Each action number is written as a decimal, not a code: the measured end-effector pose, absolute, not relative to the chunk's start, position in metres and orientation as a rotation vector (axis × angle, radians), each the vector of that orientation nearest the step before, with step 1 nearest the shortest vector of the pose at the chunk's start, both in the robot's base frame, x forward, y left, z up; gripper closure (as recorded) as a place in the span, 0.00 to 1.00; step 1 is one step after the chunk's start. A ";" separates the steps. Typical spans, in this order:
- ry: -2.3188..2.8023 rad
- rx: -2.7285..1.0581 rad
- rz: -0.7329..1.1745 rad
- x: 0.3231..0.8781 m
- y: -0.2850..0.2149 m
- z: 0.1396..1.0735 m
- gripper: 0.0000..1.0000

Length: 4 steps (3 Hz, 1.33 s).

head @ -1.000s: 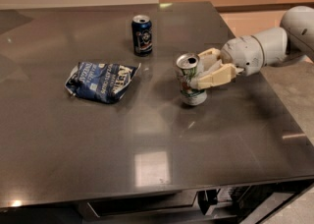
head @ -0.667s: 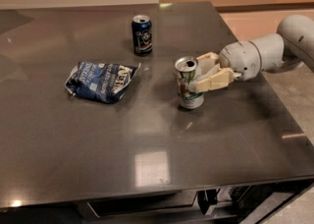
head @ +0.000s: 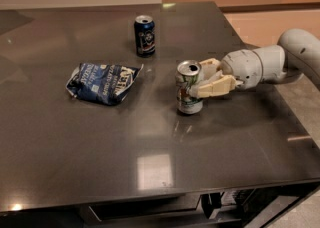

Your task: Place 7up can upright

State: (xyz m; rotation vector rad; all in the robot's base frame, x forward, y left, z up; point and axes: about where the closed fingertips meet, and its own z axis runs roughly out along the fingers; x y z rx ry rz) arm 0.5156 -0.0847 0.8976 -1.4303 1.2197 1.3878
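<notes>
Slightly leftward since a second ago, the gripper (head: 199,78) and the 7up can (head: 188,89) sit right of the table's (head: 150,167) middle. The can stands upright, between the opening fingers, well apart from the dark blue can (head: 144,35) and the crumpled chip bag (head: 104,82).

bench (head: 100,142): dark, glossy top | 7up can (head: 189,92): stands upright, right of centre | gripper (head: 199,78): at the can's right side, above bench | dark blue can (head: 144,35): upright, far side | crumpled blue snack bag (head: 102,82): lies flat, left
</notes>
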 end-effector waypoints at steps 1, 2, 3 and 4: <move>1.192 -1.384 1.414 0.513 -0.085 0.896 0.36; 1.194 -1.381 1.410 0.515 -0.082 0.896 0.13; 1.195 -1.379 1.407 0.517 -0.079 0.897 0.00; 1.195 -1.379 1.406 0.517 -0.079 0.897 0.00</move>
